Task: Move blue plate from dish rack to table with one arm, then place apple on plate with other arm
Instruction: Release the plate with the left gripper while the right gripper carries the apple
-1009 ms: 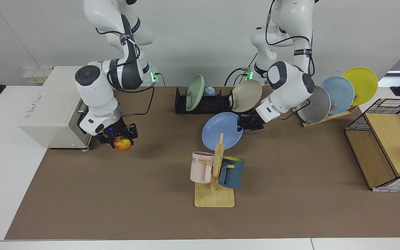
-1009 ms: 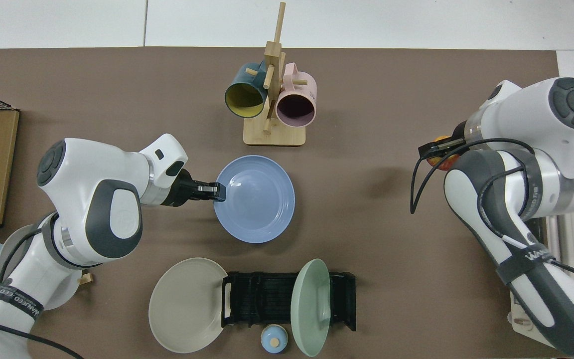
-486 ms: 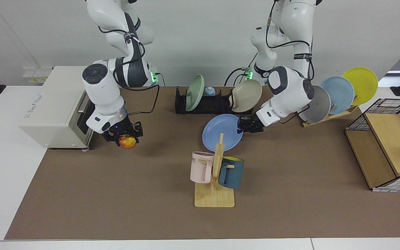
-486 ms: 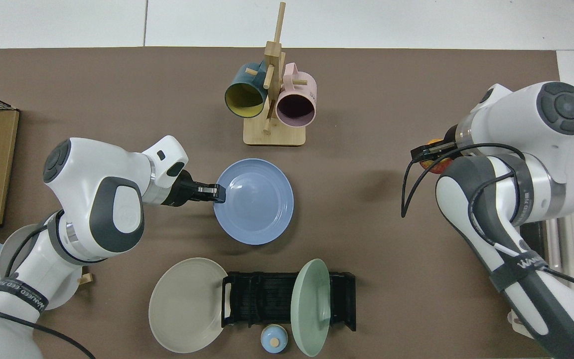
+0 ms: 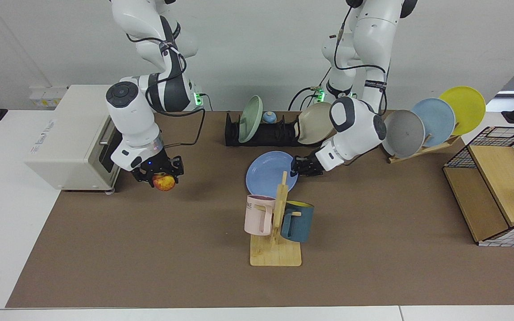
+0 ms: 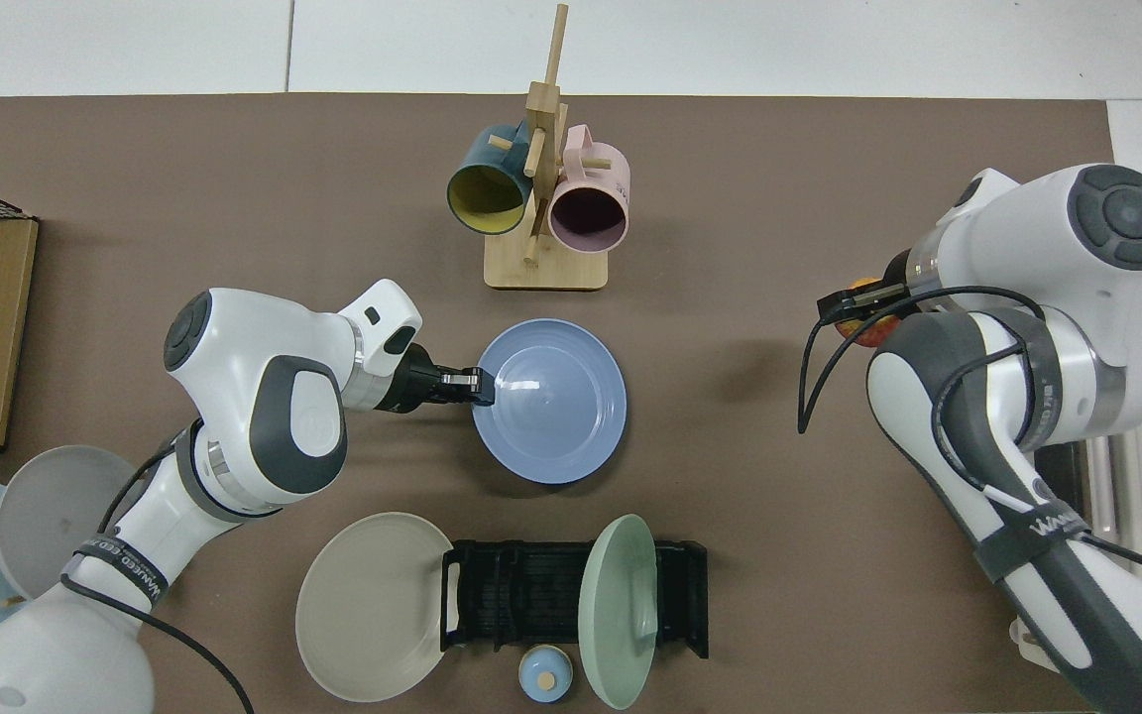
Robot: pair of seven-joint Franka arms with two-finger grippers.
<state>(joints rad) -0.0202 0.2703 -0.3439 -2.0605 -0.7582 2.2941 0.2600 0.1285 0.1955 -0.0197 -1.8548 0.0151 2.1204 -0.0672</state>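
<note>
The left gripper (image 5: 293, 168) pinches the blue plate (image 5: 269, 171) by its rim; lower it level onto the table (image 5: 373, 249) clear of the mug tree (image 5: 278, 223); the right gripper (image 5: 161, 174) holds the apple (image 5: 164, 183), waiting.

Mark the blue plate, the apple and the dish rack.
blue plate (image 6: 551, 416): top view, centre of its face.
apple (image 5: 164, 183): facing view, its front.
dish rack (image 6: 531, 593): top view, middle slots.

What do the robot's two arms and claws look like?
Both arms are glossy white with rounded dark grey joints and round grey end caps. Black cables loop along each one, held by black bands with white lettering. A small green light glows near each base. The left claw and the right claw are small and black, with two short fingers each; a tiny blue light shows on the right one.
</note>
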